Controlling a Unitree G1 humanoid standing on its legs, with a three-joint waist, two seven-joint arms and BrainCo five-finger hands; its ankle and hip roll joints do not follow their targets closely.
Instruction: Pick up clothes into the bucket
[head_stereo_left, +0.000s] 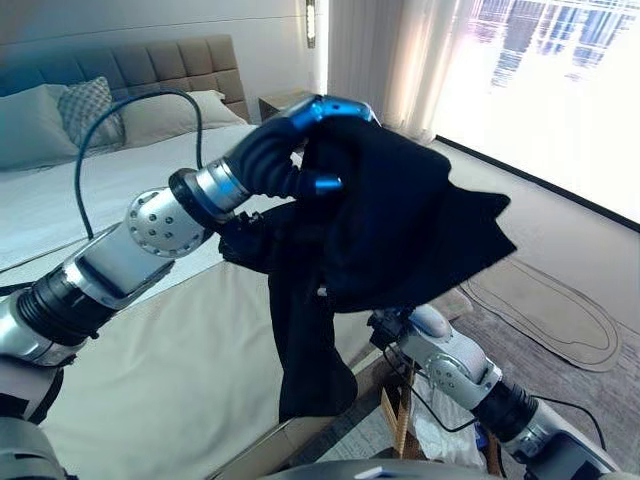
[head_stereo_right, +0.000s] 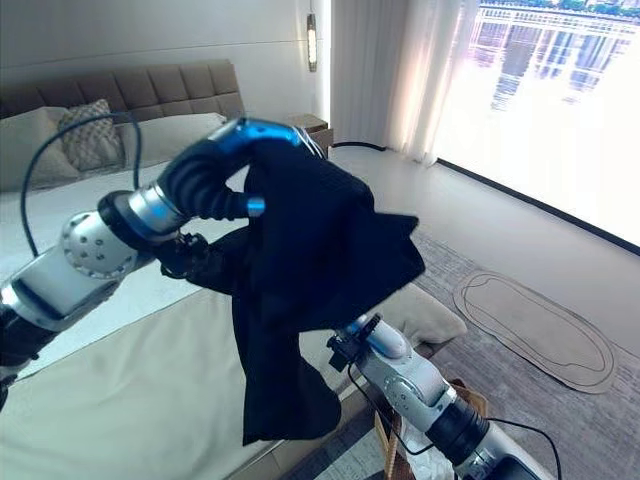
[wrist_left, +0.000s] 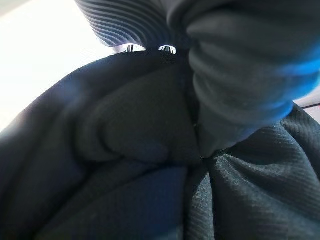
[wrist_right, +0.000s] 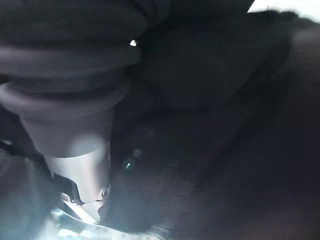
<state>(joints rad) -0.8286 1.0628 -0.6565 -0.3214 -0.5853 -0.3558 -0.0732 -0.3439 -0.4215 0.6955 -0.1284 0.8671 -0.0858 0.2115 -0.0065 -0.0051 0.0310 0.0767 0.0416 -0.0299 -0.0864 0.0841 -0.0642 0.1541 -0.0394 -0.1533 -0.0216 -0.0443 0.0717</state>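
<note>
Dark clothing (head_stereo_left: 390, 225) hangs in the air above the bed (head_stereo_left: 170, 370), bunched in the left hand (head_stereo_left: 315, 150), whose fingers curl round it. The right hand's state cannot be told: its fingers are hidden under the cloth.

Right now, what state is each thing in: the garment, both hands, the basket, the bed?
Garment: dark, lifted clear of the bed, hanging from the left hand.
Left hand: raised, fingers curled round the garment.
Right hand: just below the left hand, covered by the garment, fingers hidden.
Basket: on the floor beside the bed, below the garment, light cloth inside.
Bed: made, pillows at the headboard.
</note>
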